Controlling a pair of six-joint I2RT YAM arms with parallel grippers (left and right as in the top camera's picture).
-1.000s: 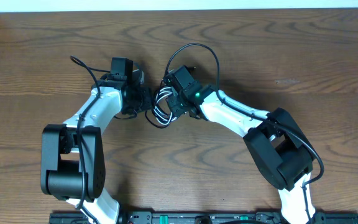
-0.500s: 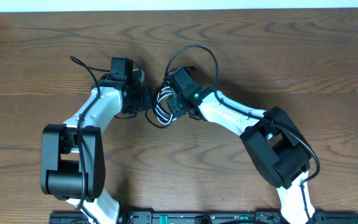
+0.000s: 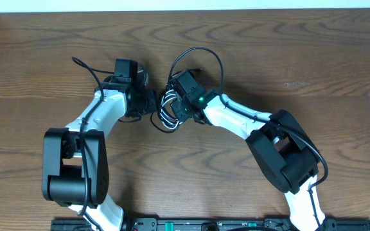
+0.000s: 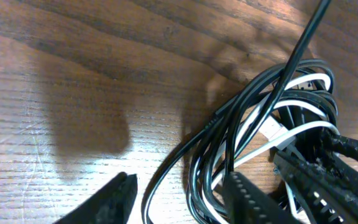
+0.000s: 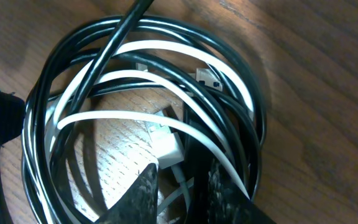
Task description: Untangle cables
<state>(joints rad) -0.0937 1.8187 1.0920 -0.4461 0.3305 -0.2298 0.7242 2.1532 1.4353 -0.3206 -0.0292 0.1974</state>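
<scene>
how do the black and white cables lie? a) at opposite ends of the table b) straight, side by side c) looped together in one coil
c: the right wrist view shows the black cable and the white cable wound through each other in one coil.

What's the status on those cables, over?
Left gripper open, straddling black strands. Right gripper slightly open at the cable bundle. Black and white coiled together, not separated. No obstruction seen.

Overhead: coil of thin black and white cords (image 3: 166, 110) partly hidden under black right gripper (image 3: 177, 109); wrist views crop its lower part.
</scene>
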